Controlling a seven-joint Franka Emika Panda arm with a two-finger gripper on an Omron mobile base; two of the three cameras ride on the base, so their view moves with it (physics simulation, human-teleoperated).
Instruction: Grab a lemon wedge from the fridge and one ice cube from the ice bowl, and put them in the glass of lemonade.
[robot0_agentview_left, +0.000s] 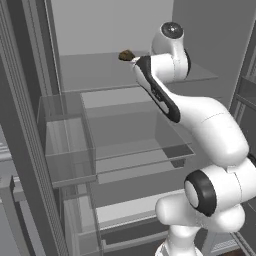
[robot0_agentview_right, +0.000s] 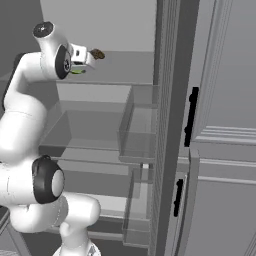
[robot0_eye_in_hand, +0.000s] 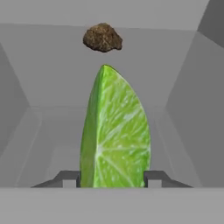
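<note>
The lemon wedge (robot0_eye_in_hand: 116, 135), yellow-green with pale segments, stands upright between my two dark fingertips (robot0_eye_in_hand: 70, 177) in the hand view. My gripper (robot0_eye_in_hand: 113, 178) is shut on its lower part. From the right base view, the gripper (robot0_agentview_right: 80, 62) reaches into the open fridge (robot0_agentview_right: 100, 100) at the top shelf, with a sliver of the green wedge (robot0_agentview_right: 76, 71) under the hand. In the left base view my arm hides the hand inside the fridge (robot0_agentview_left: 125, 95). The ice bowl and the glass of lemonade are out of view.
A small brown lump (robot0_eye_in_hand: 103, 38) lies on the top shelf just beyond the wedge (robot0_agentview_left: 126, 55) (robot0_agentview_right: 97, 54). Clear door bins (robot0_agentview_left: 67, 145) (robot0_agentview_right: 137, 130) hang on both sides. Grey panelled cabinets with black handles (robot0_agentview_right: 192, 117) stand to the right.
</note>
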